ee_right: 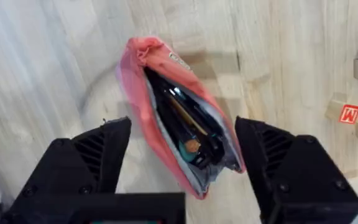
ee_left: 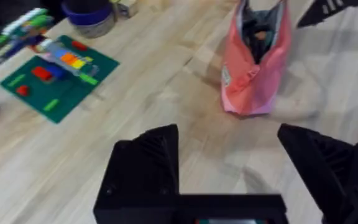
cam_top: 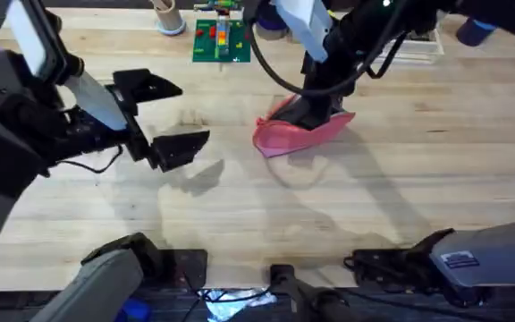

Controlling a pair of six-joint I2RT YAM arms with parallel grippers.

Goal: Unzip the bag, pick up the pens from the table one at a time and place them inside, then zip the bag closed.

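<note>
Bag (cam_top: pixel 293 132) unzipped on table (cam_top: pixel 401 206), pens (ee_right: pixel 188 121) inside. Right gripper (ee_right: pixel 182 155) spread, straddling bag. Left gripper (cam_top: pixel 173 116) spread, nearby. Green baseplate (cam_top: pixel 221 41) beyond bag.

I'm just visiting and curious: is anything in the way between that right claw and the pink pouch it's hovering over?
Nothing visible is. The right claw hangs open directly above the pink pouch, a finger on each side. The pouch gapes unzipped, with pens inside. The left claw waits off to the side, also open.
</note>
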